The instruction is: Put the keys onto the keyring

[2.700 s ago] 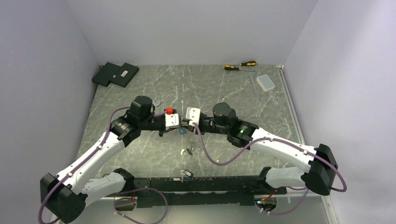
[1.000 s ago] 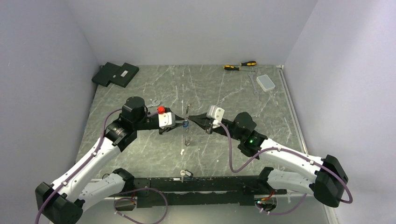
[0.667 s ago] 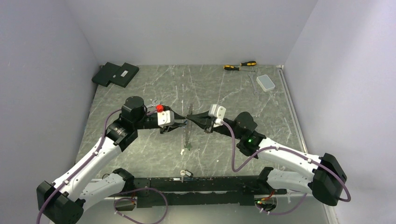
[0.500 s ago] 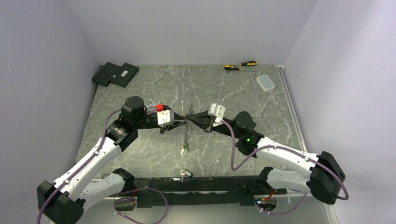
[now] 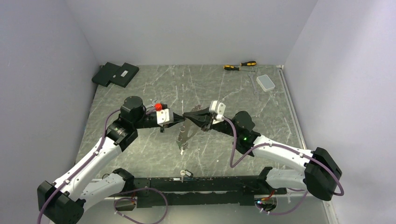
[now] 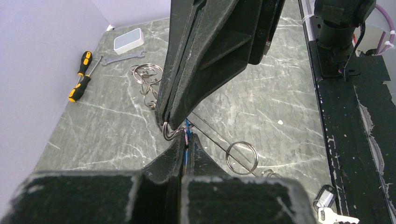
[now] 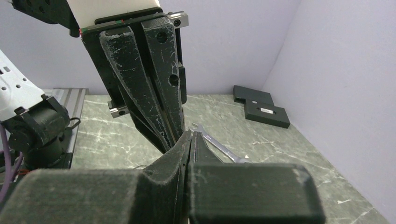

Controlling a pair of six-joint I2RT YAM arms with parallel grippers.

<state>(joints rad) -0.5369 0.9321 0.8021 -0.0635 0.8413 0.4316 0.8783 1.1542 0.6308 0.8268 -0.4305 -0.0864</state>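
My two grippers meet tip to tip above the middle of the table. The left gripper [image 5: 181,122] [image 6: 187,139] is shut, with a thin blue edge of the blue key [image 6: 187,136] showing between its fingers. The right gripper [image 5: 187,117] [image 7: 190,135] is shut too. In the left wrist view its tips pinch a bend of the silvery keyring [image 6: 169,134]. The keyring's wire [image 6: 211,141] runs down past a small split ring [image 6: 242,157] and hangs as a narrow loop [image 5: 181,139] towards the table. I cannot make out a green key.
A silver wrench [image 7: 219,149] lies behind the left arm and another [image 6: 122,56] at the back right. Beside that one are two yellow-and-black screwdrivers [image 5: 240,66] and a white box [image 5: 266,82]. Black blocks [image 5: 115,73] sit back left. Rings hang above the table, and a tagged silver key [image 5: 186,173] lies on the front rail.
The left gripper has closed on the blue key. The right gripper has shifted slightly left against it, and the hanging loop has swung a little to the left.
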